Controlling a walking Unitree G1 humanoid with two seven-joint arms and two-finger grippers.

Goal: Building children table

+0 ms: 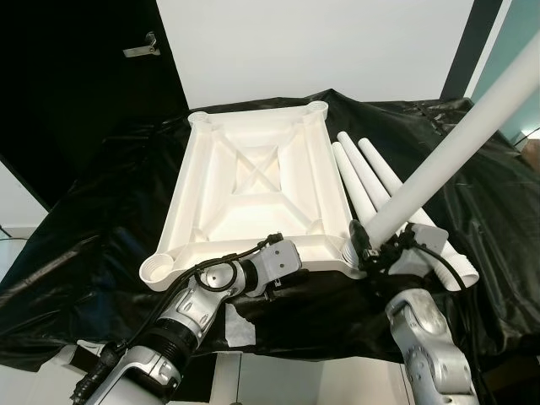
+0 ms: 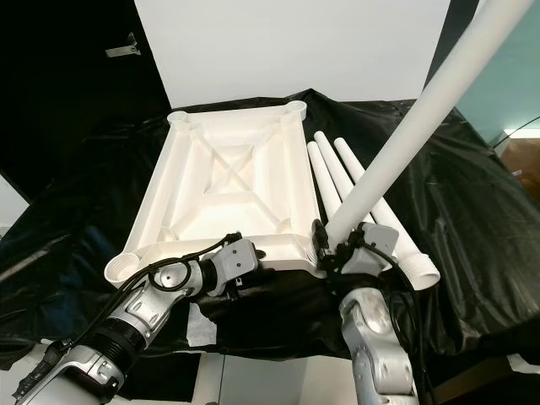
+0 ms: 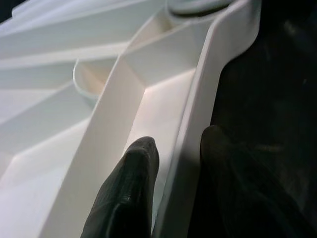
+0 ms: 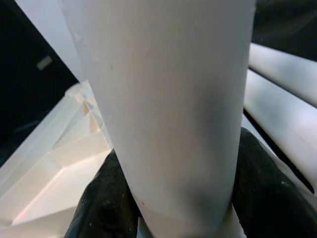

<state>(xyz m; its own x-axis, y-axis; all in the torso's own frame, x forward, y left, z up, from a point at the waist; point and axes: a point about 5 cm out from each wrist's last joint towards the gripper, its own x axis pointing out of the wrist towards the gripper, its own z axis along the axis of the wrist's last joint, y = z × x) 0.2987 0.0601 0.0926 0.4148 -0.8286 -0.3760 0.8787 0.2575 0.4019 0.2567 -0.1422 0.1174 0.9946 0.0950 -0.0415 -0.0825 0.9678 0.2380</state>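
Note:
A white plastic tabletop point(image 1: 257, 202) lies upside down on a black sheet, ribs facing up, with round sockets at its corners. My left gripper point(image 3: 176, 139) is shut on its near rim, with one finger point(image 3: 136, 168) inside the rim wall and the other outside. My right gripper point(image 1: 364, 245) is shut on a white table leg point(image 1: 456, 143). The leg slants up and to the right, with its lower end at the tabletop's near right corner socket. Three more legs point(image 1: 371, 181) lie side by side just right of the tabletop.
The black sheet point(image 1: 110, 219) drapes over the whole work surface and hangs off its near edge. A white wall panel point(image 1: 312, 42) stands behind, with a dark door and handle point(image 1: 142, 46) at back left. The near left corner socket point(image 1: 158, 270) holds nothing.

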